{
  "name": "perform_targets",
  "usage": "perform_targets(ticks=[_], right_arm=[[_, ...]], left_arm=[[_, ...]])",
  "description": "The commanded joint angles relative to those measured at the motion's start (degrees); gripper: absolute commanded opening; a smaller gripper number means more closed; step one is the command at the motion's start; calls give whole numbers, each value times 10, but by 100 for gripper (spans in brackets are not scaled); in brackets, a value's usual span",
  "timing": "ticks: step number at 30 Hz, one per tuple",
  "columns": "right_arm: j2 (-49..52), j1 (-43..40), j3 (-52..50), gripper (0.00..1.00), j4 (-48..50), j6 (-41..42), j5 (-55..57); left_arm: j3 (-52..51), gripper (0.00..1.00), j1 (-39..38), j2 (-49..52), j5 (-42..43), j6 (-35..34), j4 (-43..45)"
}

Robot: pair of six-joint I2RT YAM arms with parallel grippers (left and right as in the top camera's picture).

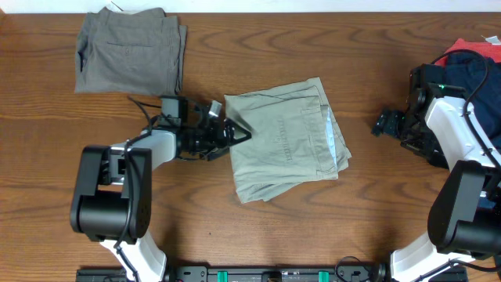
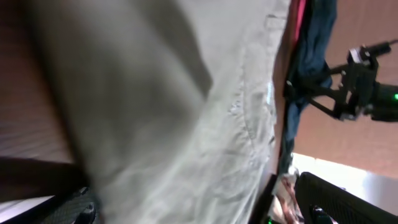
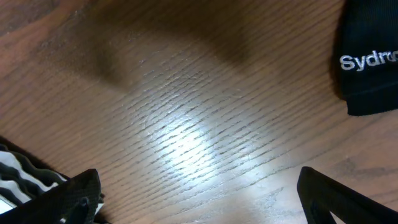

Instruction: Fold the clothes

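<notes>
Status: we count two of the clothes as folded. The grey-olive trousers [image 1: 129, 51] sit as a flat stack at the far-left corner of the table [image 1: 313, 227]. The khaki trousers [image 1: 286, 141] lie mid-table as a folded packet, slightly skewed, with layers fanning out a bit on the right side.

Left to do, we judge: the heap of navy, red and black garments [image 1: 473, 55] at the far-right edge. It looks unfolded and is partly cut off by the frame.

The left gripper [image 1: 239, 135] is at the packet's left edge, fingers apart and clamped on nothing. We can't tell if a tip touches cloth. The right gripper [image 1: 385, 123] hangs over bare wood between packet and heap, fingers spread wide, empty. The right wrist view shows a black garment with white lettering [image 3: 370, 62] nearby.

Room: there's a wide bare strip along the near side, plus a gap between packet and heap. The heap hugs the table edge, so we'd drag garments inward before folding.
</notes>
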Motion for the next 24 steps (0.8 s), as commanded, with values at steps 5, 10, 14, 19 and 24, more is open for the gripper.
perform_targets(ticks=[5,10,14,19,24], right_arm=[[-11,-2,6,99,0,0,6],[-11,-2,6,99,0,0,6],[-11,-2,6,99,0,0,6],[-11,-2,6,99,0,0,6],[-11,-2,6,99,0,0,6]], left_arm=[[-37,98,-31,63,-120,-8,-7],[-37,85,-30,63,-136,-8,-7],[-36,72,-30,63,-140,-8,-6],[-33,47,-30,63,-142,-8,-6],[-13,25,-30,63,-142,-7,-8]])
